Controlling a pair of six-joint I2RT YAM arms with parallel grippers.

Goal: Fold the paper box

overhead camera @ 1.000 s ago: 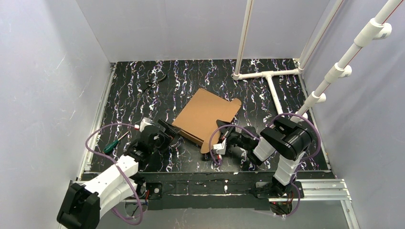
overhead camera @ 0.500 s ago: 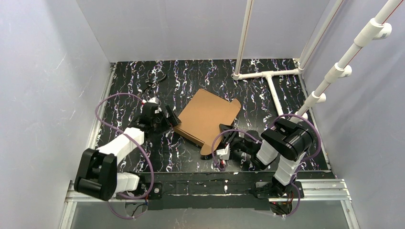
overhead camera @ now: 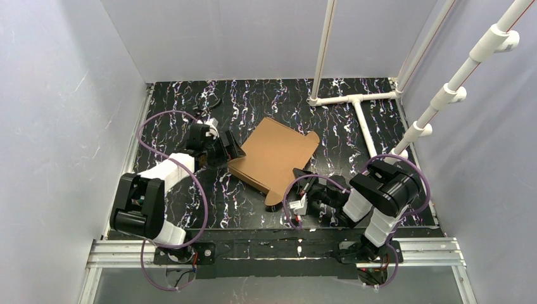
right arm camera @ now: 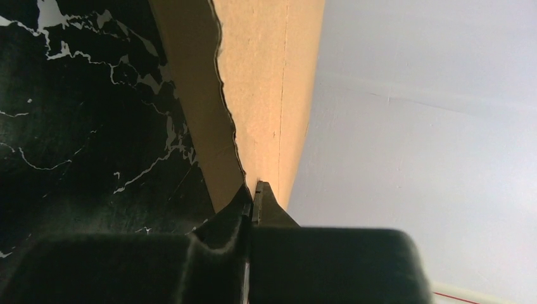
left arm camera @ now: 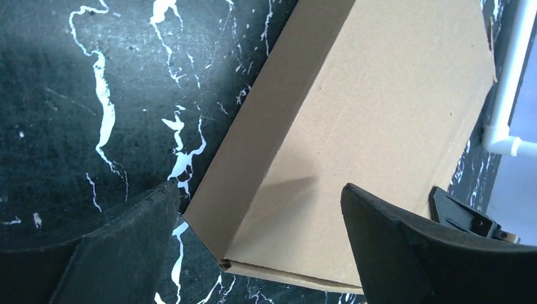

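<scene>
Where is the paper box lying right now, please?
In the top view the paper box lies mid-table, between the open left gripper at its left corner and the right gripper at its near right edge.

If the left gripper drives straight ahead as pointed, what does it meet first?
The left gripper would likely meet the paper box, its near corner lying between the open fingers; gap unclear.

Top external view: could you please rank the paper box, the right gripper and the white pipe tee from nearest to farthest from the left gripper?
1. paper box, left corner inside the open left gripper.
2. right gripper, on the box's near flap.
3. white pipe tee, back right.
</scene>
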